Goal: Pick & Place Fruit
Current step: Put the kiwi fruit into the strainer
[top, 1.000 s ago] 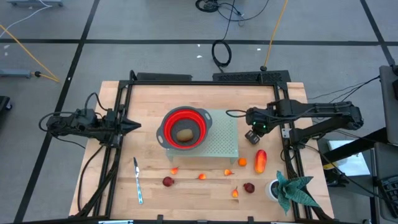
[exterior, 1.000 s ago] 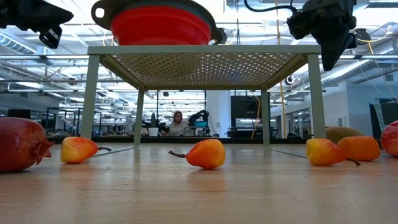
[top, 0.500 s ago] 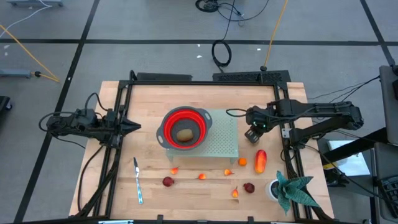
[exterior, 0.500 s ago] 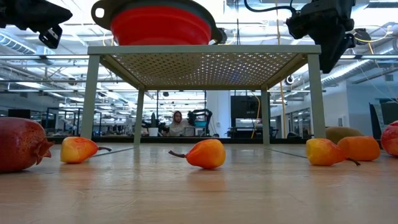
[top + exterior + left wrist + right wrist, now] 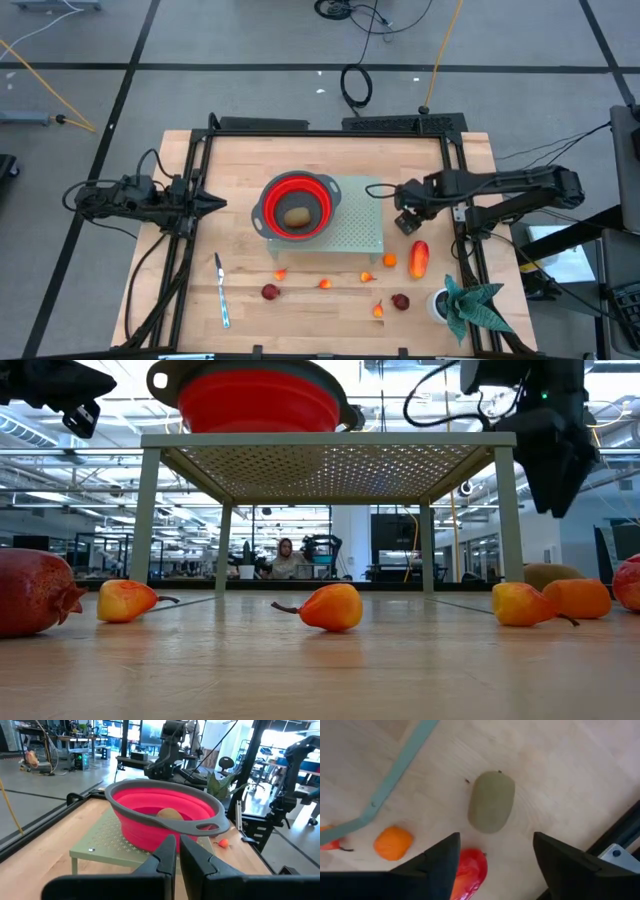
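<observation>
Right hand (image 5: 495, 857) above a kiwi (image 5: 491, 802) lying on the wooden surface (image 5: 300, 150), fingers spread wide, nothing held; long red fruit (image 5: 418, 257) just beside the kiwi. Potato (image 5: 296, 216) sits in red bowl (image 5: 270, 195) on green rack (image 5: 362, 225). Left hand (image 5: 177, 851) pinched closed, empty, at the left edge.

Silver knife (image 5: 221, 291) at the table's front left, potted green plant (image 5: 470, 305) at front right.
</observation>
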### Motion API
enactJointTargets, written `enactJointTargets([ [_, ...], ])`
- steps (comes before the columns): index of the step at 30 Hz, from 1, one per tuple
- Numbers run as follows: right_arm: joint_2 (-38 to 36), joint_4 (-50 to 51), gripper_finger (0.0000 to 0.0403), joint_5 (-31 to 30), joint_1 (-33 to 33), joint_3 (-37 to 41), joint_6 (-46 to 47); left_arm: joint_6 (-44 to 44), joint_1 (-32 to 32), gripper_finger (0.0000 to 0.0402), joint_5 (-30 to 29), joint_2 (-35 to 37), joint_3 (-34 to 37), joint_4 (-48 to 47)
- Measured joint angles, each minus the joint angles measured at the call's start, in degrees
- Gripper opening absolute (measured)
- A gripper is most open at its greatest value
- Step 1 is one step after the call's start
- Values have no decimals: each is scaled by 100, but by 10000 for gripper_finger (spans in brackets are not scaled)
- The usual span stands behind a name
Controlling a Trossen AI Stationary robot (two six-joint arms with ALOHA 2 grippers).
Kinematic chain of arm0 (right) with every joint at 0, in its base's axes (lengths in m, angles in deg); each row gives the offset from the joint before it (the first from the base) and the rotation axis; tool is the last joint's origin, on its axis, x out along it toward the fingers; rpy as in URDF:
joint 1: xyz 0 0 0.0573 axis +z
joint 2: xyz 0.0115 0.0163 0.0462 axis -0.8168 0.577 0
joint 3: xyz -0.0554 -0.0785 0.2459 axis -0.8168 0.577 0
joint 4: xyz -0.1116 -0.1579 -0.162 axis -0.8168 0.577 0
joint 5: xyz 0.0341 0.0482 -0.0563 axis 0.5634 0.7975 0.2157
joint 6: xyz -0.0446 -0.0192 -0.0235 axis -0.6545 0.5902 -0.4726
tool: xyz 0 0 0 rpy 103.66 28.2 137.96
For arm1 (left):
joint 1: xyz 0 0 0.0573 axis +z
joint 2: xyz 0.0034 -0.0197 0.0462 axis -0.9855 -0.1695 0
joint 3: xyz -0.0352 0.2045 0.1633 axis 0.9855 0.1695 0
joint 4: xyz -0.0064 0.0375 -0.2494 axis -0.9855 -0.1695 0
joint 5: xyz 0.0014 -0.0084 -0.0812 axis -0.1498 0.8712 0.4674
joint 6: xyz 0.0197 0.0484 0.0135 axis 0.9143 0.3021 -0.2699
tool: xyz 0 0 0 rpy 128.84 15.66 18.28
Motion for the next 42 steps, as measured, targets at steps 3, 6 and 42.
enactJointTargets([
  [3, 2, -267, 272, 4, -23, 230, 200, -37, 0, 21, 0, 0, -2, 9],
  [6, -1, -410, 287, 7, -94, 423, 293, -54, 0, 21, 0, 0, -2, 26],
  [42, -1, -2551, 291, 459, -625, 2081, 577, -306, 0, 21, -7, -1, -4, 166],
])
